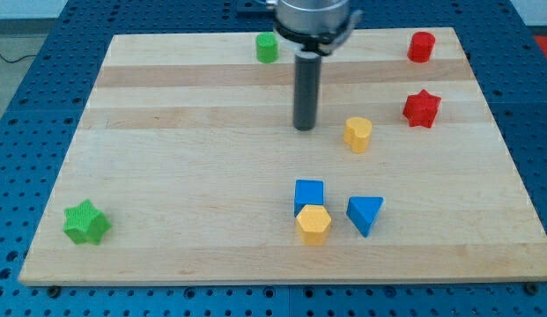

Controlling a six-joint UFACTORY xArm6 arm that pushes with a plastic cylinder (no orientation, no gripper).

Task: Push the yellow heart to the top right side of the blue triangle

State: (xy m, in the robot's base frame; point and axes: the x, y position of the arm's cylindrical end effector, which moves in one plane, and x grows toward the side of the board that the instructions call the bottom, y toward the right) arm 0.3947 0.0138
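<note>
The yellow heart (358, 134) lies right of the board's centre. The blue triangle (365, 213) lies below it, near the view's bottom, well apart from the heart. My tip (305, 129) rests on the board just left of the yellow heart, with a small gap between them. The rod rises from the tip toward the view's top.
A blue cube (309, 194) and a yellow hexagon (314, 224) touch each other just left of the blue triangle. A red star (421, 108) and a red block (420, 46) lie at the upper right. A green block (267, 47) lies at the top, a green star (85, 222) at the lower left.
</note>
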